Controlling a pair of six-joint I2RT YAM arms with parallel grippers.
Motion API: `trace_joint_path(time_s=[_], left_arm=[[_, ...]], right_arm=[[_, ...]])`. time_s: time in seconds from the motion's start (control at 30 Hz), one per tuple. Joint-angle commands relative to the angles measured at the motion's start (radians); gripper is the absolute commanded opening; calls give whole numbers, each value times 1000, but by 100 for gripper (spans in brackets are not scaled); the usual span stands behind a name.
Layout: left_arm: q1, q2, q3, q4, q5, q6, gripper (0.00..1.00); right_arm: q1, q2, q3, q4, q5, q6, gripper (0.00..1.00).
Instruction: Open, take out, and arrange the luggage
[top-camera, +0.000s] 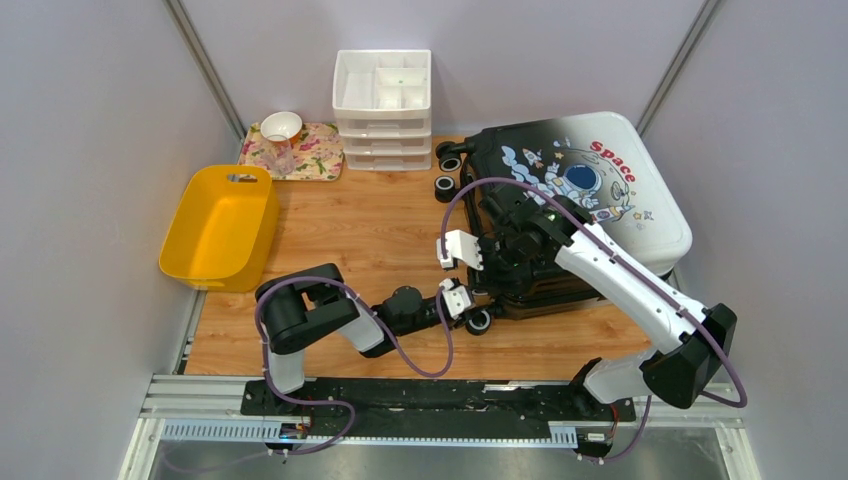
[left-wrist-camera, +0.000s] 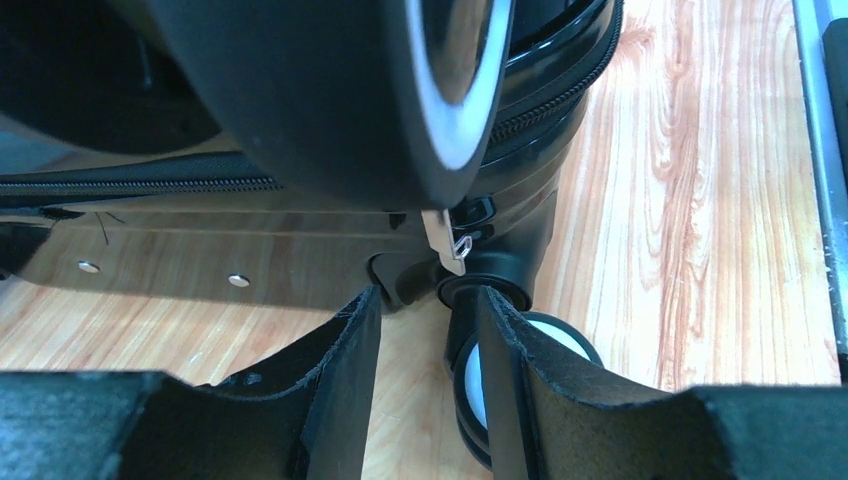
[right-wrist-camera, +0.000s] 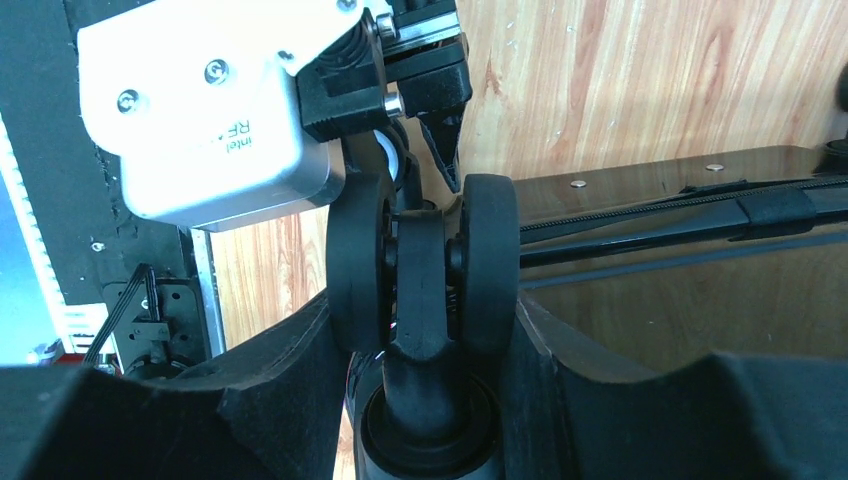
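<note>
Suitcase: it (top-camera: 600, 190) lay flat on the table (top-camera: 390, 225), printed shell up. It looked zipped shut, and we saw nothing taken out of it.
Surroundings: the drawers (top-camera: 385, 130) stood just off the suitcase's wheel end. The yellow bin (top-camera: 220, 225) sat well apart from the suitcase, beyond that same end.
Right pincer: it (right-wrist-camera: 425, 305) was closed around a wheel (right-wrist-camera: 420, 250) at the suitcase corner nearest the arm bases. As far as its wrist view showed, one pad pressed each outer face of the twin discs.
Why that hold: we judged it an anchor. A suitcase on wheels rolls or swivels when its zipper is tugged, and a clamped wheel keeps the shell in place.
Left pincer: it (left-wrist-camera: 428, 300) sat low over the table at the same suitcase corner, partly open and holding nothing.
Zipper pull: it (left-wrist-camera: 448, 238) hung on the suitcase seam just beyond the left fingertips, roughly in line with the gap between them.
Why that pose: we took the low, level approach as lining the gap up with the small tab, so the fingers could close across it.
Step in hand: opening, at its very start. The pull was not yet gripped.
Risk: the tab was thin and crowded by the wheel housing, so we thought the fingers could pinch the housing or slip off the tab.
</note>
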Motion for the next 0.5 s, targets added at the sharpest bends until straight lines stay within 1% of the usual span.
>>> trace_joint_path(time_s=[0.0,0.3,0.4,0.47], left_arm=[[-14,9,35,344,-18,-12,49],[-27,30,85,346,-64,-25,48],[-27,35,94,346,-78,-25,45],[-27,38,98,346,-83,-23,40]], right_arm=[[16,-57,-19,-66,-68,102,0],[10,-51,-31,-46,-65,113,0],[11,-50,-29,-46,-68,114,0],[11,-50,-28,-48,-70,114,0]])
